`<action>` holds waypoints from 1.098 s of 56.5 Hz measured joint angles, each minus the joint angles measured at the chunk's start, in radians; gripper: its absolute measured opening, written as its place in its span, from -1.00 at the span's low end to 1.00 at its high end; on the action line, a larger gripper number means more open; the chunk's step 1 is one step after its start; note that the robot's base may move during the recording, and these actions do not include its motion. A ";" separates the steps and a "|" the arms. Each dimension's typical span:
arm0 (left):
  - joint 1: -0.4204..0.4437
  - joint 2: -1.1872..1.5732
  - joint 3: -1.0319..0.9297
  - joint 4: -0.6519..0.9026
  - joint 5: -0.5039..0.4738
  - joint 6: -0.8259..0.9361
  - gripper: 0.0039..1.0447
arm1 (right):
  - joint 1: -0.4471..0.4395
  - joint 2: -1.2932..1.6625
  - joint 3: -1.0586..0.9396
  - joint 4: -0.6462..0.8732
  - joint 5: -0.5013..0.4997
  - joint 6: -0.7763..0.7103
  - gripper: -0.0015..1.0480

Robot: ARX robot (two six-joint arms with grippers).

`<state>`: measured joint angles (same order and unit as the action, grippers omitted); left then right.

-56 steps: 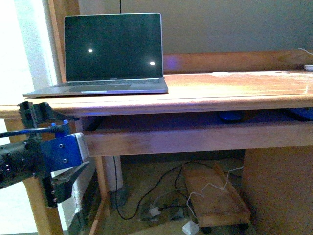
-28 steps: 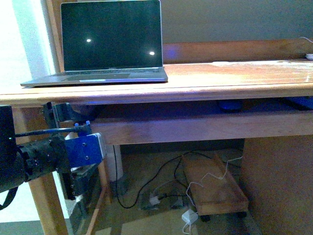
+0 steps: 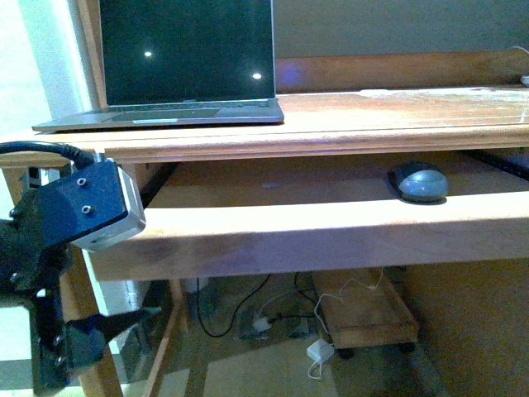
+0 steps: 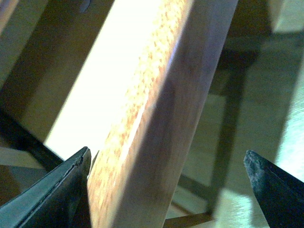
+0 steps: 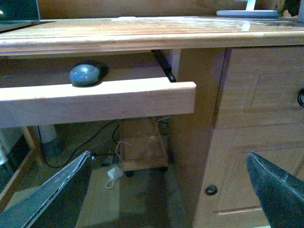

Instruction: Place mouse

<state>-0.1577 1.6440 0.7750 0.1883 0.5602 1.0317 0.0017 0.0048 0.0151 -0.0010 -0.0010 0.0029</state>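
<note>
Item: mouse (image 3: pixel 421 184), dark blue-grey, domed, lying on the floor of the pull-out tray (image 3: pixel 314 230) under the desktop (image 3: pixel 397 112), toward the tray's right end and just behind its front rail, clear of both pincers. Container: the tray stands drawn out from beneath the desktop; the mouse is the only content that can be made out in it. Front view: a laptop (image 3: pixel 178 62) open with a dark screen at the desktop's left end, and the left arm (image 3: pixel 87 207) with its blue wrist block low at the tray's left corner. Below the tray are a low wooden wheeled platform (image 3: pixel 364 313), loose cables and a white adapter (image 3: pixel 318 350) on the floor. Left wrist view only: the left gripper (image 4: pixel 167 150) is spread wide, with the tray's front rail running between its two dark fingers (image 4: pixel 52 190). One finger is just beside the rail's edge, the other well apart; contact cannot be told. Right wrist view only: the right gripper (image 5: pixel 168 154) is also spread wide, holding nothing, set low and well short of the tray. This view shows the tray's right end, a black slide rail (image 5: pixel 164 64) behind it, and a panelled cabinet (image 5: pixel 256 99) under the desk's right side with a small dark knob (image 5: pixel 211 190). The mouse shows here too, at the same spot in the tray.
</note>
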 joint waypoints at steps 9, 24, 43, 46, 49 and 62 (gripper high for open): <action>-0.045 -0.113 -0.061 -0.042 0.084 -0.239 0.86 | 0.000 0.000 0.000 0.000 0.000 0.000 0.86; -0.084 -0.327 -0.119 0.134 0.166 -1.021 0.86 | 0.000 0.000 0.000 0.000 0.000 0.000 0.86; -0.054 -0.785 -0.250 -0.137 -0.510 -1.191 0.86 | 0.000 0.000 0.000 0.000 0.000 0.000 0.86; -0.080 -0.892 -0.293 -0.205 -0.595 -1.147 0.86 | 0.000 0.000 0.000 0.000 0.000 0.000 0.86; -0.111 -1.001 -0.341 -0.274 -0.637 -1.131 0.86 | 0.000 0.000 0.000 0.000 0.000 0.000 0.86; -0.188 -1.423 -0.589 -0.178 -0.900 -1.057 0.21 | 0.000 0.000 0.000 0.000 0.000 0.000 0.86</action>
<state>-0.3462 0.2214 0.1864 0.0105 -0.3397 -0.0257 0.0017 0.0048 0.0151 -0.0010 -0.0006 0.0029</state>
